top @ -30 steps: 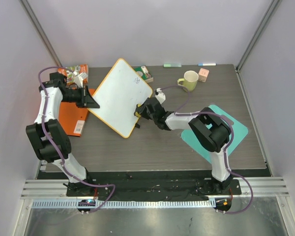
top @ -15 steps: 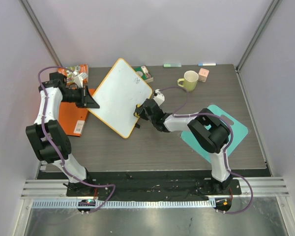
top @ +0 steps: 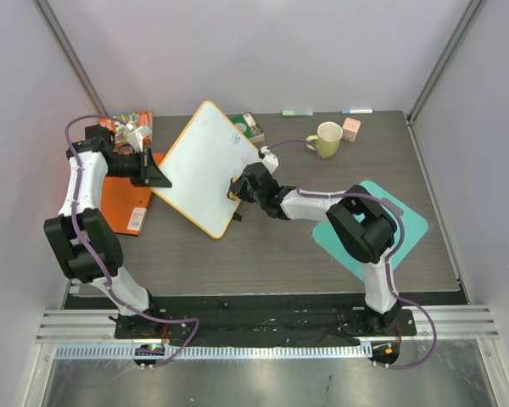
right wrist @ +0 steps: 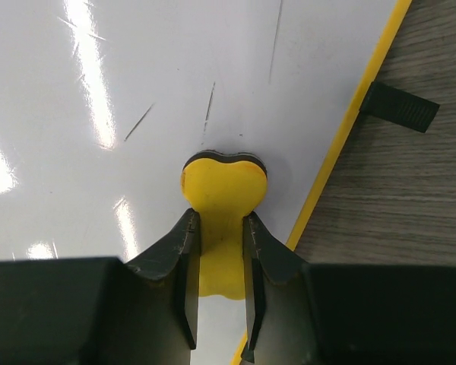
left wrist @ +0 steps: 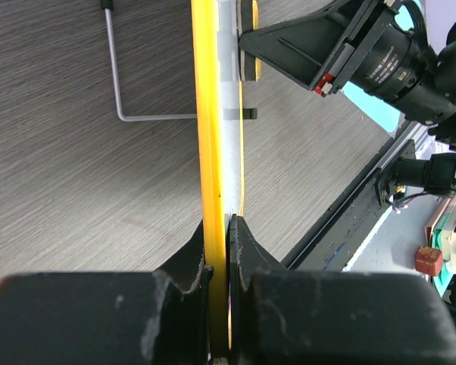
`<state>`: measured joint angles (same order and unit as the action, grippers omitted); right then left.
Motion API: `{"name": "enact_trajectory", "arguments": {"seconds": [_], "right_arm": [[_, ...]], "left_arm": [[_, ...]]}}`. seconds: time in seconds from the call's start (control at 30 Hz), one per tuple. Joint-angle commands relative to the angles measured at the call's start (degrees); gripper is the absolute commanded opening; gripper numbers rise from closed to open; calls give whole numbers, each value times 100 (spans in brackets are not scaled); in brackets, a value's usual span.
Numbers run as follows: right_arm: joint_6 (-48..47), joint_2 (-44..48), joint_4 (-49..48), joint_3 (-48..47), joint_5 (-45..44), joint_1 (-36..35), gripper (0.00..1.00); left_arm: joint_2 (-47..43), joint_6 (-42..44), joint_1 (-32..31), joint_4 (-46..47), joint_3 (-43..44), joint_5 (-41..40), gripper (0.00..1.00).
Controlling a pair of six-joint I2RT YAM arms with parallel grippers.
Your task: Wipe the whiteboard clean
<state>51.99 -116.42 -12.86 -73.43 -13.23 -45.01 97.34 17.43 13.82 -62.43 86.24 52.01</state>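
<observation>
Whiteboard (top: 205, 165), tilted at the bench's (top: 263, 254) far left with the left fingers (left wrist: 188, 262) clamped on its left rim, is mid-wipe: the right fingers (right wrist: 181, 247) pinch a yellow eraser (right wrist: 223, 186) against its right edge, which should next sweep toward what looks like writing (top: 237, 138) near the far corner.

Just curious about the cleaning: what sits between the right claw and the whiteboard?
A yellow eraser, pinched in the right gripper and touching the whiteboard, seen best in the right wrist view.
</observation>
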Motion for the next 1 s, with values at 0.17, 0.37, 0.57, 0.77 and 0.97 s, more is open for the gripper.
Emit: {"name": "enact_trajectory", "arguments": {"seconds": [0.17, 0.37, 0.57, 0.77, 0.97], "right_arm": [[337, -645, -1358, -814, 1235, 396, 1], [303, -882, -1632, -1225, 1095, 520, 1], [215, -1356, -852, -2322, 735, 625, 1], [83, -1971, 616, -3720, 190, 713, 1], [626, -2148, 706, -3469, 488, 1090, 1]], "left_arm": [[-128, 1219, -249, 443, -116, -798, 0], [-92, 1201, -249, 425, -90, -780, 0], [-119, 1210, -249, 408, -81, -798, 0], [-119, 1228, -249, 416, -133, -833, 0], [-119, 1228, -257, 407, -151, -833, 0]]}}
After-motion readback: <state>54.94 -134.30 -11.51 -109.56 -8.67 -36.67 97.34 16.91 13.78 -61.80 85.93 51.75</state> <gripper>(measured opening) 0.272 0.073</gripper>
